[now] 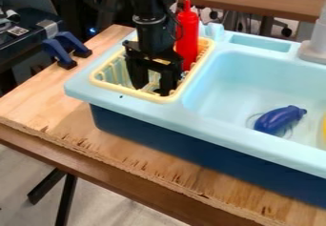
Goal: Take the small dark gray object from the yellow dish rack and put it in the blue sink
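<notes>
My black gripper [151, 86] hangs down into the pale yellow dish rack [122, 89] at the left end of the light blue sink unit. Its two fingers stand apart, with pale rack bars visible between them, and their lower ends are inside the rack. Just behind and to the right of the gripper, a red bottle [187, 36] stands upright in the rack. A purple toy eggplant [279, 119] lies on the floor of the sink basin [226, 87], well to the right of the gripper.
The faucet base [313, 52] rises at the basin's back right. Part of a yellow object [324, 127] shows at the right edge. Blue clamps [58, 52] sit left of the rack, by the wooden table [45, 96].
</notes>
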`<act>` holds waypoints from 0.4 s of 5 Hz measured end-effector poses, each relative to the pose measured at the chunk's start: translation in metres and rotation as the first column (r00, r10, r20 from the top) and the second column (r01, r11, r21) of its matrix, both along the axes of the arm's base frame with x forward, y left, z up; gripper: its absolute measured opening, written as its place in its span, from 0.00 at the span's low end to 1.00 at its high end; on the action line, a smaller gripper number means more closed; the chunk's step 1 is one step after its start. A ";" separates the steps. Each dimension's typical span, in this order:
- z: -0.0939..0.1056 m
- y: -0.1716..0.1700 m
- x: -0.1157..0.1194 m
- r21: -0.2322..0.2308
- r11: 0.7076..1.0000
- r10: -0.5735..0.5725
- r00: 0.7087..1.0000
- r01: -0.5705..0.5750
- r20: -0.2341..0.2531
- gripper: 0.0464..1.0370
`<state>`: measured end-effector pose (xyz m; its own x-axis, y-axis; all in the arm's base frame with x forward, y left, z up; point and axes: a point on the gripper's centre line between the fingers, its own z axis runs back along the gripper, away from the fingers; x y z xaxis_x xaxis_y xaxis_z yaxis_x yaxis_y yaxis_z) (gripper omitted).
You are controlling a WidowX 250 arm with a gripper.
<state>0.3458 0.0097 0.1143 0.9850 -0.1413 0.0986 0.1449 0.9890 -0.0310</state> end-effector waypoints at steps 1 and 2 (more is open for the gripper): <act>-0.003 0.002 -0.001 -0.054 0.998 -0.010 1.000 0.010 0.009 0.96; -0.013 0.006 -0.004 -0.099 0.995 -0.001 1.000 0.003 0.020 0.96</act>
